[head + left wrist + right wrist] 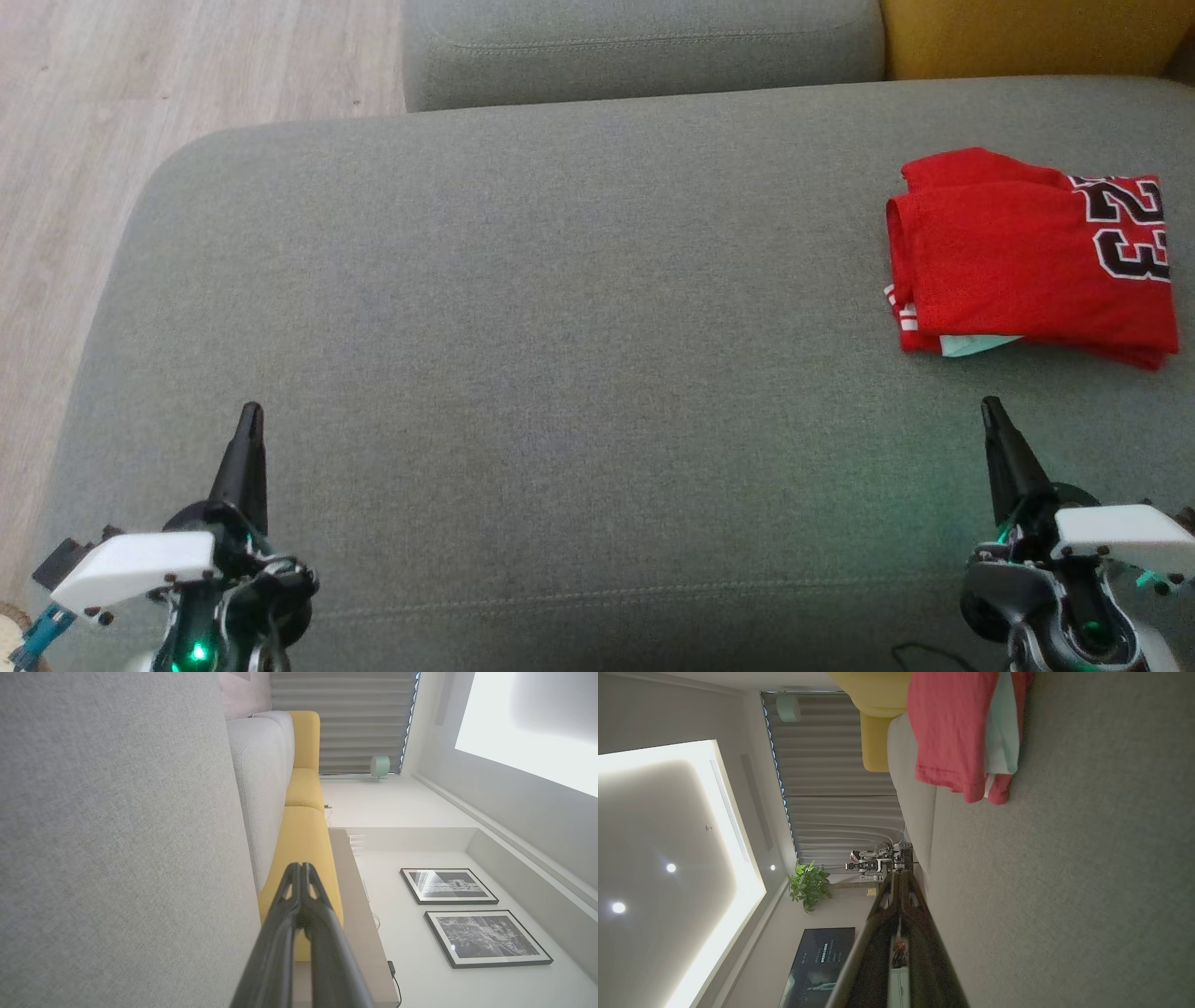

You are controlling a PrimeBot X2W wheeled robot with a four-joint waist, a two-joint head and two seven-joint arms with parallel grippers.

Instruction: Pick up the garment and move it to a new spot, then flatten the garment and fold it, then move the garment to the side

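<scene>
While one folded garment lies on the sofa, number partly hidden, left gripper and right gripper sit clenched.

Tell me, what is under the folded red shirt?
The red shirt lies on the grey sofa cushion. A pale piece peeks out from under its near edge; the rest beneath is covered.

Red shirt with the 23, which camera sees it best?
The head view: the whole folded red shirt, number readable. The right wrist view catches one hem edge-on; the left wrist view faces the grey cushion.
</scene>
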